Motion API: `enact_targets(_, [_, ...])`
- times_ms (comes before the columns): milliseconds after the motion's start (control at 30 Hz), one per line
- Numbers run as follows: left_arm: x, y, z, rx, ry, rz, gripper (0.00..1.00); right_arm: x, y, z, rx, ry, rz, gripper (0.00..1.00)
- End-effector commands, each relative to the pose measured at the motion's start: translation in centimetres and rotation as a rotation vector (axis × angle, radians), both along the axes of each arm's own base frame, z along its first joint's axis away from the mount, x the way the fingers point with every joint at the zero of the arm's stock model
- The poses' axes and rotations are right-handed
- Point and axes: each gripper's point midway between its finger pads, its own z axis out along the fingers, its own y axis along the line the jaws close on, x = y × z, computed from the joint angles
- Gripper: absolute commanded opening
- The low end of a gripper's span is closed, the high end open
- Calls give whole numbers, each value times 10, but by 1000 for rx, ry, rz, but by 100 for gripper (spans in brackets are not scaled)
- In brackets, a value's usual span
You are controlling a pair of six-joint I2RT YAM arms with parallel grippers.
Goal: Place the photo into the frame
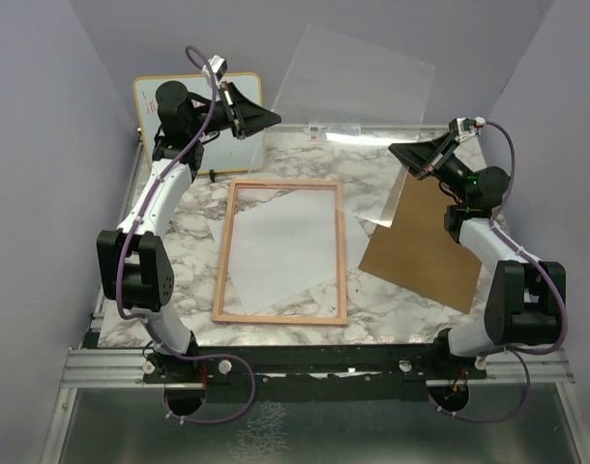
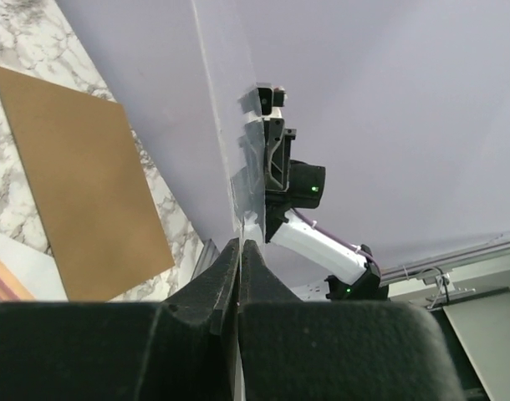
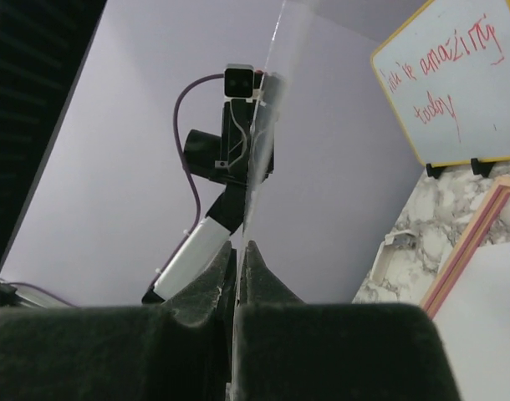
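The frame's thin light-wood border (image 1: 280, 182) lies flat in the middle of the table. The photo (image 1: 276, 246) lies white side up, skewed inside the border, with a corner sticking out past its right side. Both grippers hold the frame's clear pane (image 1: 358, 82) up in the air at the back. My left gripper (image 1: 276, 120) is shut on its left edge and my right gripper (image 1: 399, 150) on its right edge. The left wrist view shows my left gripper (image 2: 239, 246) shut on the pane (image 2: 237, 167), edge-on. The right wrist view shows my right gripper (image 3: 241, 248) shut on the pane (image 3: 259, 150).
The brown backing board (image 1: 430, 242) lies at the right, under my right arm; it also shows in the left wrist view (image 2: 79, 184). A yellow-edged whiteboard with red handwriting (image 1: 245, 97) stands at the back left. Purple walls enclose three sides.
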Motion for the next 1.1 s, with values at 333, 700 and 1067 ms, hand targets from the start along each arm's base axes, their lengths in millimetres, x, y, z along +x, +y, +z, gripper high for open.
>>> enact_targets(333, [5, 76, -131, 104, 151, 244, 83, -18, 8, -61, -225, 167, 2, 1])
enact_targets(700, [-33, 184, -316, 914, 510, 581, 82, -54, 72, -116, -400, 262, 162, 1])
enact_targets(1067, [-92, 189, -380, 980, 688, 579, 54, -66, 127, -160, -478, 329, 260, 1])
